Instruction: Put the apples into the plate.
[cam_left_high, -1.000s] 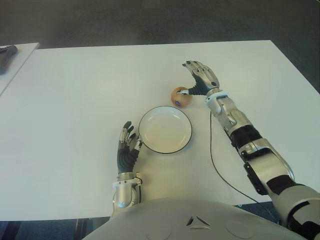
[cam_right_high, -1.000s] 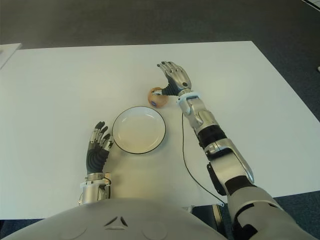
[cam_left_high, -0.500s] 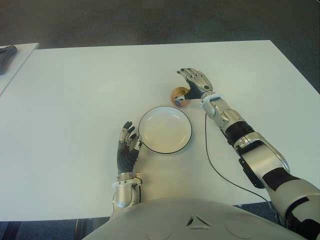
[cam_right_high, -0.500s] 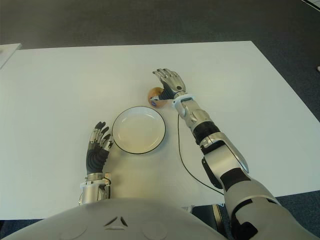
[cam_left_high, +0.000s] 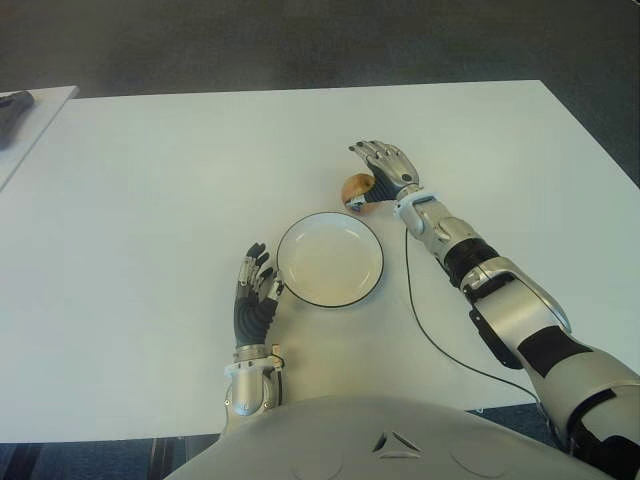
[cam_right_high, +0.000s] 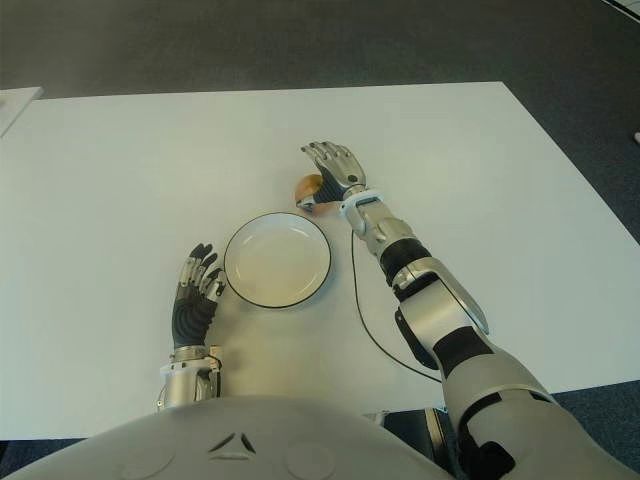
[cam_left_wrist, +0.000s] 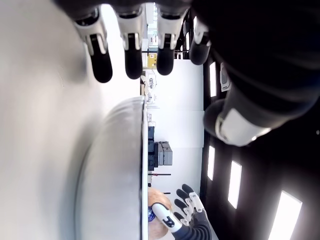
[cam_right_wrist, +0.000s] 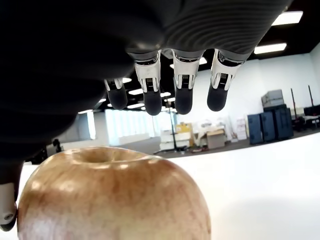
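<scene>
A yellow-red apple with a blue sticker sits on the white table, just beyond the far right rim of the white, dark-edged plate. My right hand arches over the apple from above and the right. In the right wrist view its fingers hang spread above the apple without closing, and the thumb stands beside the fruit. My left hand shows open to the left of the plate, whose rim fills the left wrist view.
A thin black cable runs from my right wrist across the table to its near edge. A second table with a dark object stands at the far left. Dark floor lies beyond the far edge.
My right hand has swung left and tipped down, from beside the apple to over it. The apple, plate and left hand have stayed put.
</scene>
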